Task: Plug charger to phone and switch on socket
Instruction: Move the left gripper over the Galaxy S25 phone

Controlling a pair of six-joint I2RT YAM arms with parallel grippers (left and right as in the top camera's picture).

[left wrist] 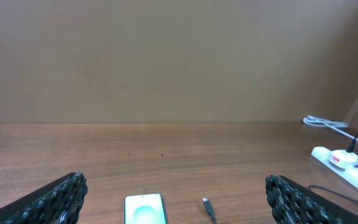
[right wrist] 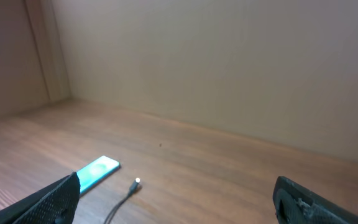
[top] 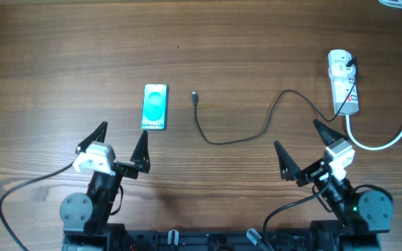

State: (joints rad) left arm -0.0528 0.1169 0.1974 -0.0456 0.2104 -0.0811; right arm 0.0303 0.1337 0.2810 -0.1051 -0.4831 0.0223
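The phone [top: 155, 107] lies flat on the table, teal-green screen up, with a white "Galaxy S25" band at its near end. It also shows in the left wrist view [left wrist: 145, 210] and the right wrist view [right wrist: 96, 172]. The charger, a thin black cable [top: 243, 132], curves from the socket to its free plug tip [top: 195, 96], just right of the phone and apart from it. The tip shows in both wrist views [left wrist: 207, 206] [right wrist: 135, 183]. The white socket [top: 343, 82] lies at the far right. My left gripper [top: 121, 145] and right gripper [top: 300, 148] are open and empty, near the front edge.
A thick white cord [top: 396, 132] loops from the socket along the right edge and up to the top right corner. The wooden table [top: 68, 63] runs to a plain wall in the wrist views. The socket and cord show at the right in the left wrist view [left wrist: 347, 169].
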